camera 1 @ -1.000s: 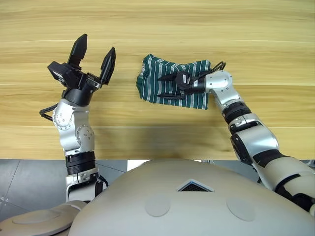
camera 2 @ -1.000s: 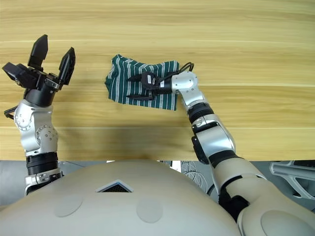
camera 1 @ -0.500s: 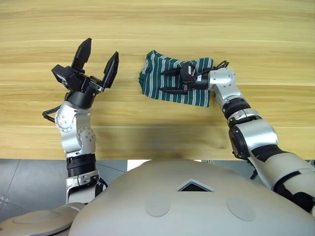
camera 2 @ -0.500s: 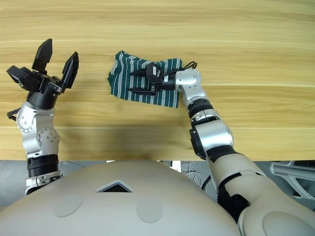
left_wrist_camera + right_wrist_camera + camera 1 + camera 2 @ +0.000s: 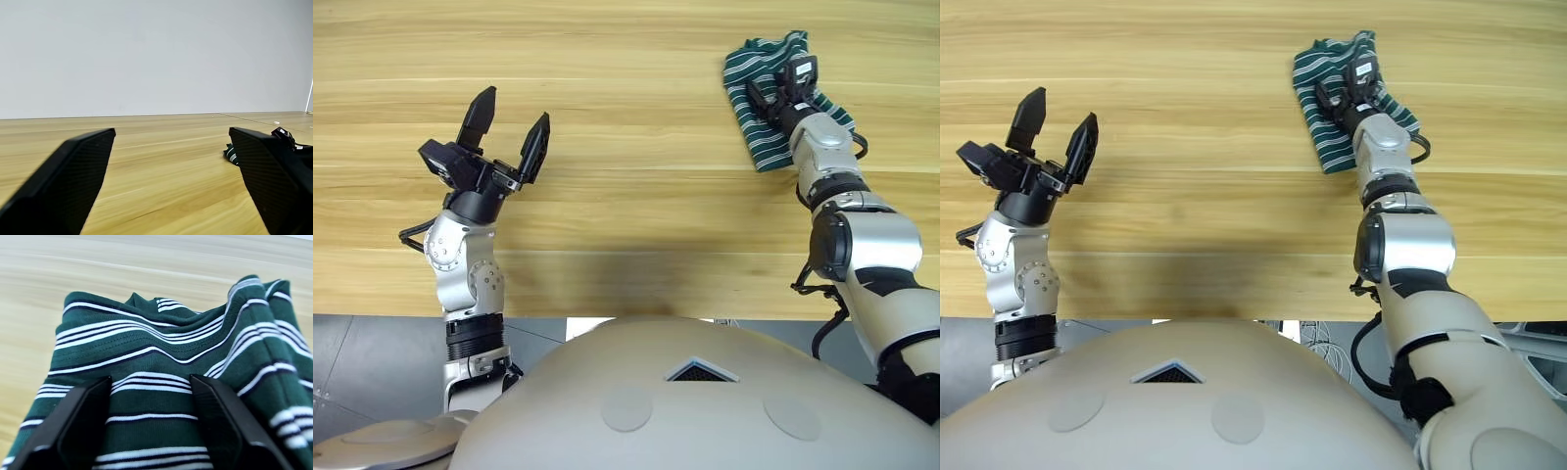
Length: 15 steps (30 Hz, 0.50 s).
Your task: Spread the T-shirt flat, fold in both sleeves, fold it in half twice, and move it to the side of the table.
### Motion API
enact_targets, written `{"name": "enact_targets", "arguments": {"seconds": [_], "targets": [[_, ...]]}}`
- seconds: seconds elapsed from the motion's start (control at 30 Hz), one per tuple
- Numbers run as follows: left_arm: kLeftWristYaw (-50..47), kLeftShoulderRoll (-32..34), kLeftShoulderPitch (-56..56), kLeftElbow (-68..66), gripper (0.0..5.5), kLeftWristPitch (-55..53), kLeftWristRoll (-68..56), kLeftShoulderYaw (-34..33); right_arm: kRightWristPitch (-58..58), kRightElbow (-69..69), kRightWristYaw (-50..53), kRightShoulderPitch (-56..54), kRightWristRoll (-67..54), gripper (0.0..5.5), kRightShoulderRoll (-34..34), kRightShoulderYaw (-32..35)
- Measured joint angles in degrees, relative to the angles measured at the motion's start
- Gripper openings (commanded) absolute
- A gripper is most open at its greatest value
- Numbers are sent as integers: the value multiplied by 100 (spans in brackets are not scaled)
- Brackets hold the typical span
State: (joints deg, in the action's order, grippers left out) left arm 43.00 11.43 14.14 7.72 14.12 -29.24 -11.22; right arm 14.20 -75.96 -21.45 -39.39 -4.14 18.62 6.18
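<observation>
Dragged from mid-table, the folded shirt (image 5: pixel 751 69) is now pinned beneath the right gripper (image 5: pixel 150 382), fingers spread, at the table's (image 5: pixel 626 59) right side. Folding is judged done; only the rest of the slide right and the release remain. Well apart, the left gripper (image 5: pixel 512 106) is held spread.

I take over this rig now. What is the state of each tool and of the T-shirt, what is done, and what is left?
Left tool: open, empty, held above the left part of the table.
Right tool: open, fingers spread and lying on the T-shirt.
T-shirt: folded into a small packet, at the table's far right.
Done: the folding, by the look of it; the packet is still on its way to the side.
Left: probably only to finish sliding the packet right, lift the right tool off and check the packet is tidy.
</observation>
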Motion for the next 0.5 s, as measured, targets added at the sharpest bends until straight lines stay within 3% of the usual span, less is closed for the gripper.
{"name": "enact_targets", "arguments": {"seconds": [0.3, 0.5], "targets": [[-71, -53, 79, 31, 421, 124, -46, 42, 230, 1, 94, 192, 288, 297, 484, 133], [-364, -60, 47, 28, 421, 297, 213, 21, 1840, 384, -92, 217, 283, 297, 623, 286]]}}
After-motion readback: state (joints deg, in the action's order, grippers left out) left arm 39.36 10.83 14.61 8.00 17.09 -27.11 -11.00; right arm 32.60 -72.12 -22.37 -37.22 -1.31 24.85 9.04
